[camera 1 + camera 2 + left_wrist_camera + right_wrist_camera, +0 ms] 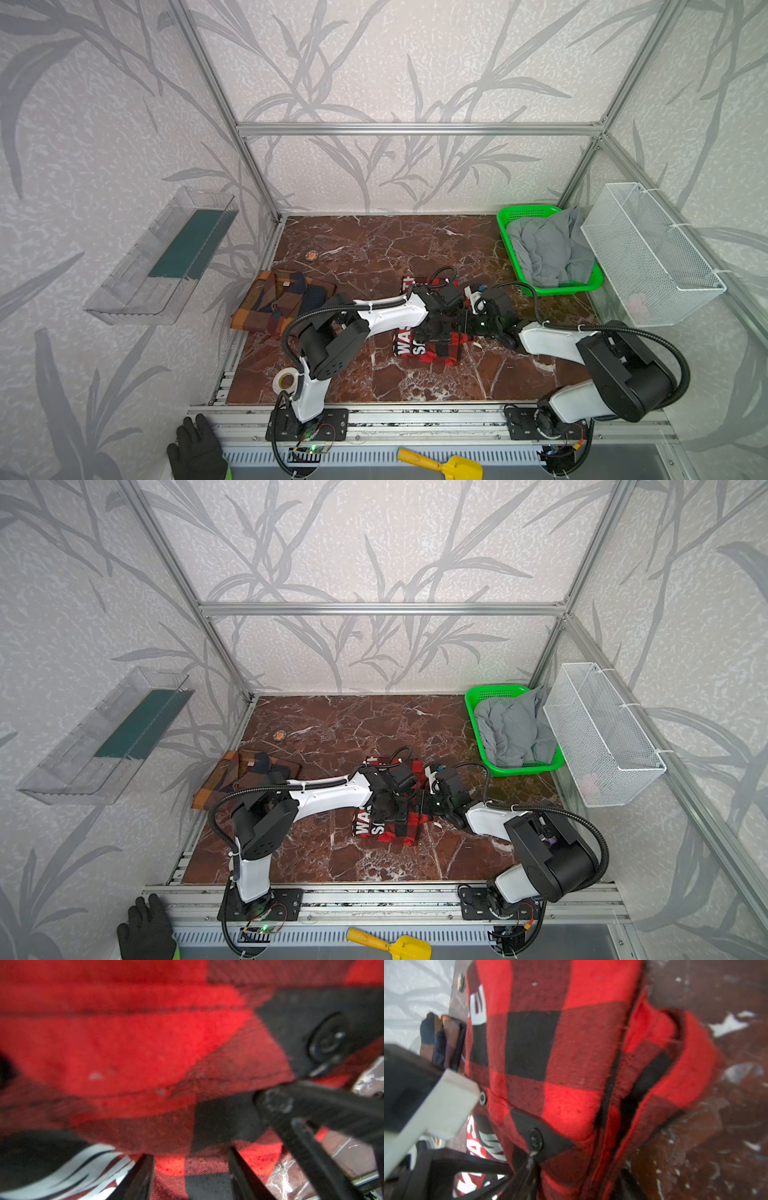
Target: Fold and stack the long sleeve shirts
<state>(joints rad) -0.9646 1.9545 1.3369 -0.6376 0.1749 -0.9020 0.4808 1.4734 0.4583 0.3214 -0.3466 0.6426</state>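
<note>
On the worktop [374, 249], the red-and-black shirt [446, 355] was laid mid-front, long axis front to back, beneath both grippers. The plaid shirt [278, 303] was folded at the left edge. The left gripper [189, 1153] was held parted over the cloth. The right gripper [465, 330] was set at the shirt's right edge, and its hold could not be told.

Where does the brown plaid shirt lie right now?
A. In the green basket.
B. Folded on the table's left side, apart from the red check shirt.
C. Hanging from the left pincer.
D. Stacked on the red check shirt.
B: in a top view the brown shirt lies folded flat at the left edge of the table, with bare marble between it and the red shirt.
</note>
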